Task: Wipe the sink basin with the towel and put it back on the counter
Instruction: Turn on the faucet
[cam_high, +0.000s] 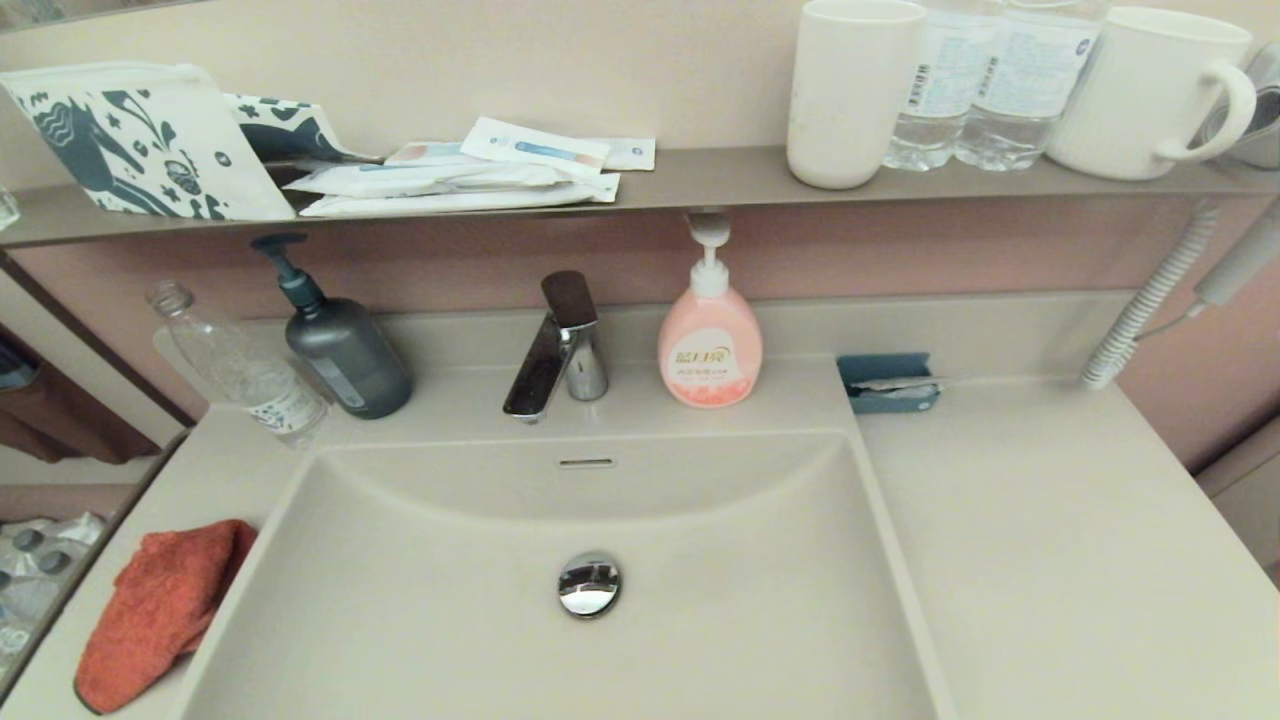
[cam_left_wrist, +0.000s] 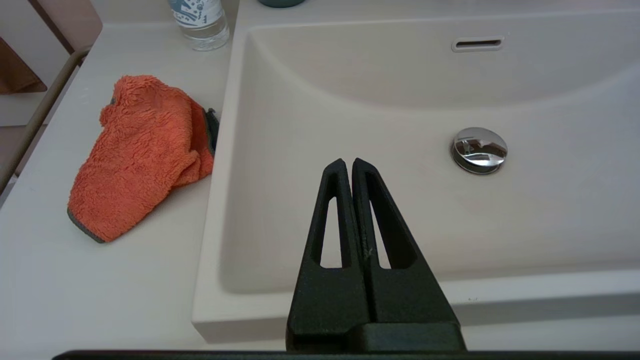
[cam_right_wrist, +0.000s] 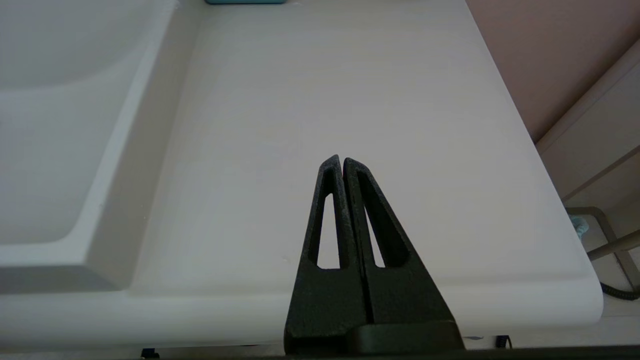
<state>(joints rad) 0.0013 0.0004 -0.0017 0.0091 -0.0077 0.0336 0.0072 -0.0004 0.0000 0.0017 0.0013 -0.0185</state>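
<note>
Seen from above: a large rectangular beige-cream sink basin (cam_high: 700, 560) with rounded corners, a shiny chrome round drain plug (cam_high: 589, 583) at its middle and a small overflow slot (cam_high: 586, 463) in the back wall. Lying crumpled on the smooth beige-cream counter (cam_high: 1050, 540) to the left of the basin, just beside its rim: a small orange-red terry towel (cam_high: 160, 610) with a dark edge trim, untouched by either arm. No gripper visible in the head view. From the left wrist view: the black left gripper (cam_left_wrist: 348, 163) hanging over the near part of the basin, fingers pressed together and holding nothing, the towel off to one side and apart from it. From the right wrist view: the black right gripper (cam_right_wrist: 340, 160) above the bare counter on the basin's right side, fingers likewise closed and empty, apparently parked. No telling from the basin's surface whether wiped or not. Judged either barely begun, with grasping, wiping and returning all left, or already finished.
</note>
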